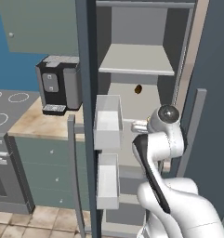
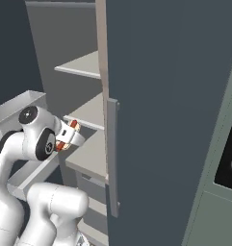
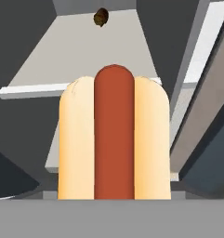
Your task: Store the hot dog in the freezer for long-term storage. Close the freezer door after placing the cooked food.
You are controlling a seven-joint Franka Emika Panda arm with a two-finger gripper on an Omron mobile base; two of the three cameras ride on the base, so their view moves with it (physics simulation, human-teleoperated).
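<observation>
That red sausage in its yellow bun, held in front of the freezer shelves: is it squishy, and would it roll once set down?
The red sausage in the tan-yellow bun looks soft and probably light. Its rounded sides suggest it might rock on the pale grey shelf. The sausage may slip from the bun if tilted.

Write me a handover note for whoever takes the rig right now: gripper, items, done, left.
Gripper: shut on the hot dog, held at the front of the open freezer, just short of a pale shelf.
A small brown item sits at the back of that shelf.
Freezer door stands wide open, bins facing in.
Done: door opened, hot dog picked up and carried to the freezer.
Left: set it on a shelf, release, pull back, close the door.
</observation>
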